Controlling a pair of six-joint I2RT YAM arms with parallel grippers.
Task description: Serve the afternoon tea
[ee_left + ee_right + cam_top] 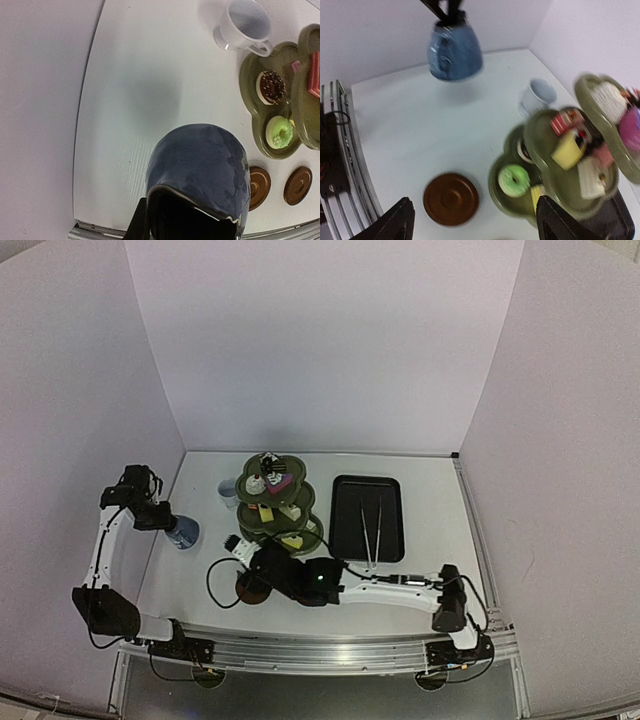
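My left gripper [163,518] is shut on the top of the small blue-grey pot [184,533], which hangs above the table's left side; the pot [200,167] hides most of the fingers. The olive-green three-tier stand [277,502] holds cakes, among them a green ring cake [514,181], a chocolate one [271,86] and a yellow one [566,148]. The white mug [229,492] stands left of the stand. Two brown coasters [259,186] [298,185] lie near the front edge. My right gripper [477,227] is open above one coaster [451,198], holding nothing.
A black rectangular tray [345,530] with thin metal tongs [371,525] lies right of the stand. White walls close in the table on three sides. The right arm [390,588] stretches leftward along the front edge.
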